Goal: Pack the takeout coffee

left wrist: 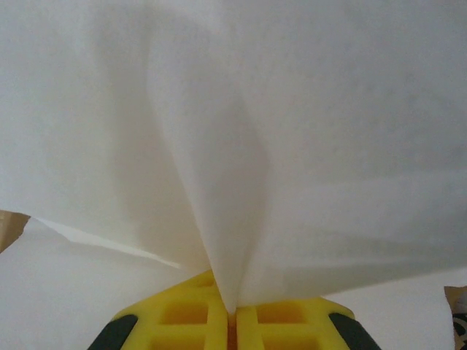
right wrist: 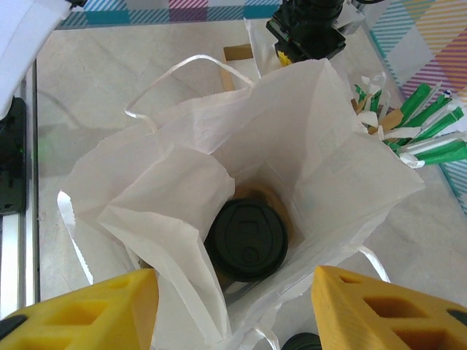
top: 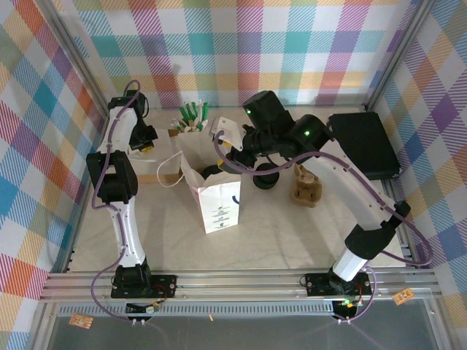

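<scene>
Already the takeout coffee (right wrist: pixel 246 238) stood down inside the white paper bag (right wrist: pixel 343 168), its black lid facing up towards the bag's open mouth. Above that opening hung the right gripper (right wrist: pixel 233 302), its yellow fingers (right wrist: pixel 80 310) spread wide to either side and touching nothing that I could see. Over at the back, the left gripper (left wrist: pixel 232 315) had its jaws pressed together on a fold of white paper (left wrist: pixel 233 182), pinched right at the tips. Whether that fold belonged to the same bag I couldn't tell. Green-capped sticks (right wrist: pixel 430 127) stood just beside the bag.
</scene>
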{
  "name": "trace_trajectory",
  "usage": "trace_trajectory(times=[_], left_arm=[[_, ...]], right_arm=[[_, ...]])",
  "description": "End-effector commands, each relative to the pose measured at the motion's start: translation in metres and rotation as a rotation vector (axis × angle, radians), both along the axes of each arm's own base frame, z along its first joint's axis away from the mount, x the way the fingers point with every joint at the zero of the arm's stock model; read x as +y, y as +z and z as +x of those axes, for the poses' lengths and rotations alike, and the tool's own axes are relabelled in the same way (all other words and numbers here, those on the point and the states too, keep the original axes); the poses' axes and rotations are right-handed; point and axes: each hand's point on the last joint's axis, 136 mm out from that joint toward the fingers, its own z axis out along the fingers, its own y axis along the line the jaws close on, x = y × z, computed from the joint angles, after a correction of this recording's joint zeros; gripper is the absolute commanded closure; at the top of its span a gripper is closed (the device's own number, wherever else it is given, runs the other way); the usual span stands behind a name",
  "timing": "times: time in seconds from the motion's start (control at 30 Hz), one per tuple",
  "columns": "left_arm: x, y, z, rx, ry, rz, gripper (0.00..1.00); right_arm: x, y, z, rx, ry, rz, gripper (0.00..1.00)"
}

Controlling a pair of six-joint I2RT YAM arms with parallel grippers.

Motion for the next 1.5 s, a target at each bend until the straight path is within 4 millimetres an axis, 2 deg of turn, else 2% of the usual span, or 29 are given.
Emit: trace_trajectory(times=[0.0, 0.17, 0.23, 0.33, 0.43, 0.53, 0.63, 0.77, 0.87, 0.9, 1.0, 1.03, 1.1, 1.2, 1.33, 1.47], left_arm=[[0.002, 0.016, -0.004, -0.014, 0.002, -0.009, 0.92], [0.003, 0.017, 0.000, -0.023, -0.001, -0.003, 0.91], [0.002, 0.020, 0.001, -0.031, -0.003, -0.009, 0.97], [0.005, 0.038, 0.001, -0.061, 0.010, 0.005, 1.00], [0.010, 0.075, -0.003, -0.138, 0.024, 0.044, 1.00], [0.012, 0.123, -0.012, -0.252, 0.045, 0.060, 1.00], [0.003, 0.177, -0.024, -0.411, 0.048, 0.053, 1.00], [-0.033, 0.258, -0.046, -0.709, -0.038, -0.043, 1.00], [-0.085, 0.318, -0.070, -0.953, -0.212, -0.206, 1.00], [-0.108, 0.339, -0.082, -1.037, -0.297, -0.286, 1.00], [-0.171, 0.384, -0.124, -1.189, -0.535, -0.481, 1.00], [-0.187, 0.392, -0.137, -1.206, -0.594, -0.520, 1.00], [-0.217, 0.403, -0.162, -1.212, -0.711, -0.582, 1.00], [-0.245, 0.413, -0.190, -1.206, -0.828, -0.673, 1.00], [-0.257, 0.423, -0.216, -1.230, -0.910, -0.771, 1.00], [-0.265, 0.430, -0.242, -1.232, -0.996, -0.901, 1.00]], right_arm=[[-0.004, 0.012, -0.008, -0.026, 0.033, 0.028, 0.42], [-0.009, 0.015, -0.010, -0.034, 0.030, 0.025, 0.42], [-0.010, 0.015, -0.010, -0.038, 0.029, 0.024, 0.42], [-0.009, 0.019, -0.009, -0.041, 0.027, 0.034, 0.42], [-0.005, 0.031, -0.003, -0.040, 0.000, 0.073, 0.41], [0.003, 0.045, 0.002, -0.013, -0.016, 0.134, 0.40], [0.012, 0.061, 0.000, 0.014, 0.001, 0.210, 0.36], [0.022, 0.082, -0.007, 0.067, 0.034, 0.323, 0.27], [0.027, 0.099, -0.013, 0.112, 0.068, 0.408, 0.16], [0.029, 0.105, -0.015, 0.119, 0.079, 0.431, 0.12], [0.031, 0.121, -0.019, 0.143, 0.105, 0.505, 0.03], [0.033, 0.125, -0.022, 0.149, 0.119, 0.524, 0.00], [0.035, 0.134, -0.027, 0.167, 0.151, 0.565, 0.01], [0.035, 0.142, -0.022, 0.204, 0.115, 0.612, 0.01], [0.029, 0.148, -0.016, 0.252, 0.106, 0.656, 0.01], [0.015, 0.156, -0.008, 0.331, 0.124, 0.721, 0.01]])
